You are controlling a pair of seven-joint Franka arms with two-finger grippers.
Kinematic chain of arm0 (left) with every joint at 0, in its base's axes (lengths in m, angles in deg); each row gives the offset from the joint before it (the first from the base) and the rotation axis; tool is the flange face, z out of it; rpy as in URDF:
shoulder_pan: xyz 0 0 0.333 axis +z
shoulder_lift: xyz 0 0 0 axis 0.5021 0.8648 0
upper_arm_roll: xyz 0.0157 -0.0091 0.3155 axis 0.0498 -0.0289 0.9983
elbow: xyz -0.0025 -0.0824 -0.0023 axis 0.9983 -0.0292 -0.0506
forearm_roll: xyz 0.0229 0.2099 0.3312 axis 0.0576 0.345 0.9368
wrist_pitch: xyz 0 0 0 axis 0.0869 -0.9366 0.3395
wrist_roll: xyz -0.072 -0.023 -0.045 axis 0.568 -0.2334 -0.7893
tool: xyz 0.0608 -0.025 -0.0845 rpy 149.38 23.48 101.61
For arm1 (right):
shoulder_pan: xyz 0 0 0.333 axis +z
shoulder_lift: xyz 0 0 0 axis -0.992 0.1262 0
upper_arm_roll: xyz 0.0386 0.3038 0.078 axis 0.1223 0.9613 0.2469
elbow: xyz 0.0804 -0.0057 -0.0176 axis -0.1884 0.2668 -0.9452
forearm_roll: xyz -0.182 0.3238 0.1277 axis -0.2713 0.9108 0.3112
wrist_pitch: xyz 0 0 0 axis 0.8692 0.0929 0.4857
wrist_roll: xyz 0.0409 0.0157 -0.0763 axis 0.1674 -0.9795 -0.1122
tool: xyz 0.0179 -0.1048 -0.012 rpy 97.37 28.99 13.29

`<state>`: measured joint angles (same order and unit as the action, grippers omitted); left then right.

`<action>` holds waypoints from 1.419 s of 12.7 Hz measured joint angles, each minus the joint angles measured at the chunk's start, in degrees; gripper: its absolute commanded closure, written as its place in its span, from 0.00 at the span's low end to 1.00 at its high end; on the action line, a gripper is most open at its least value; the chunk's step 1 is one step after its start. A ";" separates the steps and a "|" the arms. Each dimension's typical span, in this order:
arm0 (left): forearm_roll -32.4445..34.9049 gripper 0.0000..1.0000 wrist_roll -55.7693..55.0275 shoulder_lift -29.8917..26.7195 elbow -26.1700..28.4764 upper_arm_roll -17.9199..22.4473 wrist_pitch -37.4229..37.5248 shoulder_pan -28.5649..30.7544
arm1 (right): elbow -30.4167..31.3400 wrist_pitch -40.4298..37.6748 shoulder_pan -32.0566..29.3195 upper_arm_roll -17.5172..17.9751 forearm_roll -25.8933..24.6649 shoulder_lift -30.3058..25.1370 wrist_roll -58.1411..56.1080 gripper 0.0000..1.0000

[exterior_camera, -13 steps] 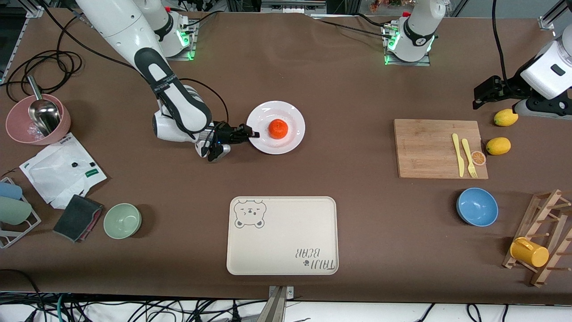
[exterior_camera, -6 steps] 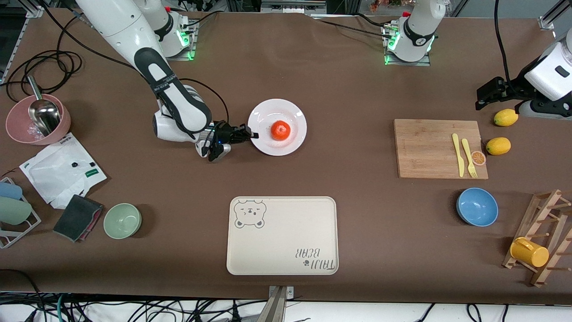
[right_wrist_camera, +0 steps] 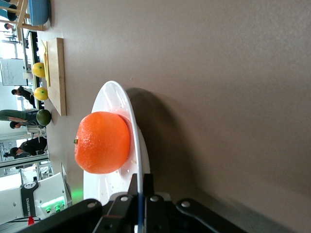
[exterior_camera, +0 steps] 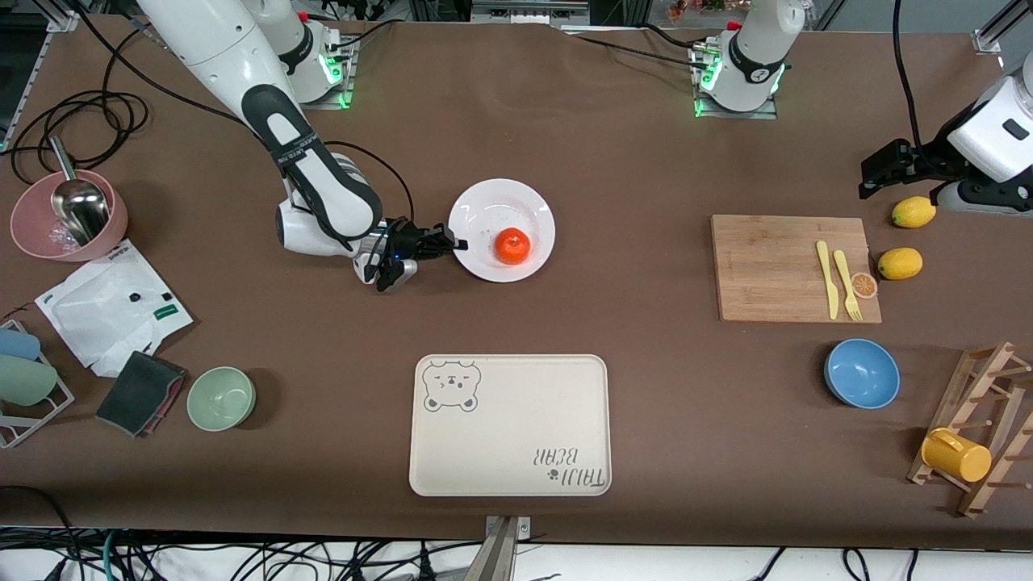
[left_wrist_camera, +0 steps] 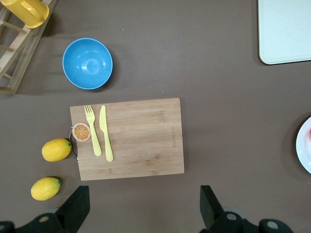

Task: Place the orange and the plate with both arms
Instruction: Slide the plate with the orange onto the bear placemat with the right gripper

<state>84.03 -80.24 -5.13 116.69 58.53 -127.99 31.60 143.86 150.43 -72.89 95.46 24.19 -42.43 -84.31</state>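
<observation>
Fingers point(right_wrist_camera: 127, 196) of the right gripper point(exterior_camera: 453, 243) clamped on the rim of the plate point(exterior_camera: 490, 206), pinching its edge at the side toward the right arm's end of the table. Orange point(exterior_camera: 512, 245) resting on the plate, off centre, on the part nearer the front camera. Left gripper point(exterior_camera: 871, 173) waiting with fingers point(left_wrist_camera: 77, 209) spread wide apart, up over bare tabletop beside the cutting board point(exterior_camera: 791, 268) and the lemons point(exterior_camera: 913, 211).

Only the fingertips visible in the left wrist view; plate cut off there at the frame edge. Plate's underside hidden in the right wrist view.

Brown cloth-covered table point(exterior_camera: 646, 387); cream tray point(exterior_camera: 508, 425) nearer the front camera than the plate. People and shelving dimly visible past the table edge.

Compared with a second ago: plate shifted slightly toward the left arm's end, orange rolled toward the camera-side rim.
</observation>
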 measured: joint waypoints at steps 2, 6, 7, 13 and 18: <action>0.00 0.00 0.00 0.01 0.00 -0.01 0.00 0.00 | -1.83 0.26 -0.10 -0.10 0.32 -0.01 0.56 1.00; 0.00 0.00 0.00 0.02 0.00 -0.03 0.00 0.00 | -9.53 0.36 -0.29 -0.27 0.48 0.11 4.02 1.00; 0.00 0.00 0.00 0.02 0.00 -0.04 0.00 0.00 | -11.93 0.39 -0.40 -0.33 0.49 0.37 5.24 1.00; 0.00 0.00 0.00 0.02 -0.08 -0.09 0.02 -0.01 | -37.83 0.50 2.19 -3.44 0.44 15.67 15.38 1.00; 0.00 0.00 0.00 0.03 -0.50 -0.12 0.03 -0.01 | -56.50 0.64 7.51 -9.78 0.43 29.00 20.20 1.00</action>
<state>84.03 -80.24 -5.11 116.19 58.41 -127.96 31.59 87.36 151.07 -65.38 85.69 24.62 -13.43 -64.11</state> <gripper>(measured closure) 0.000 0.960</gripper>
